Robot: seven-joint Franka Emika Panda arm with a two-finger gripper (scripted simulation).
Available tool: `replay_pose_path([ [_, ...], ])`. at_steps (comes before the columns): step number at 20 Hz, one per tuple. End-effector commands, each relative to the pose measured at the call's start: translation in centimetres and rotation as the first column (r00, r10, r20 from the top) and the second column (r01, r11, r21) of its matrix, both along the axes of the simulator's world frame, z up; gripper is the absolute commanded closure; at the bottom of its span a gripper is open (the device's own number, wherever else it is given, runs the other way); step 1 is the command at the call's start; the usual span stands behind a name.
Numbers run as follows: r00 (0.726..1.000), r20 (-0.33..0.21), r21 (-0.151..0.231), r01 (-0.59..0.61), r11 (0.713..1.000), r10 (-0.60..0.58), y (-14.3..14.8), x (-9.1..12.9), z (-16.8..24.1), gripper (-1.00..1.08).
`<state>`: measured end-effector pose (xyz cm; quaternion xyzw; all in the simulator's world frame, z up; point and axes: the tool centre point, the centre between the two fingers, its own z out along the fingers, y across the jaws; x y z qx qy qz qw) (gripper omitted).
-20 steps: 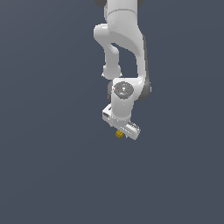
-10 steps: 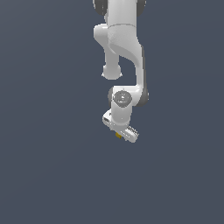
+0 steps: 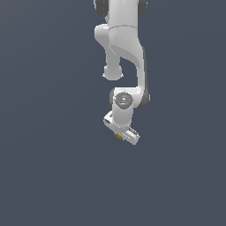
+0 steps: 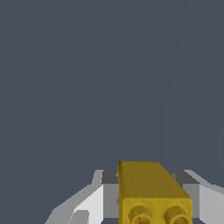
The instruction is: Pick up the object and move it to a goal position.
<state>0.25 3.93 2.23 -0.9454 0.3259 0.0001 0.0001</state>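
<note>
Pincer (image 3: 120,136) was clenched on the object (image 4: 151,192), fingers (image 4: 94,199) flanking both sides; likely gripped firmly for carrying toward the goal.

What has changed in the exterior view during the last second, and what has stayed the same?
The white robot gripper, with the small mustard-yellow block between its fingers, has moved down a little in the exterior view, and the arm above has straightened somewhat. The block was taken hold of: it is now clamped, as the wrist view shows. The plain grey background is unchanged.
</note>
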Motion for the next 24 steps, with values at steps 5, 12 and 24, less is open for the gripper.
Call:
replay_pose_path([
  [5, 1.000, 0.000, 0.000, 0.000, 1.000, 0.000, 0.0, 0.0, 0.1, 1.08],
  [12, 1.000, 0.000, 0.000, 0.000, 1.000, 0.000, 0.9, 0.2, 2.6, 1.08],
  [24, 1.000, 0.000, -0.001, 0.001, 1.000, -0.001, 4.5, 1.1, 13.6, 1.08],
])
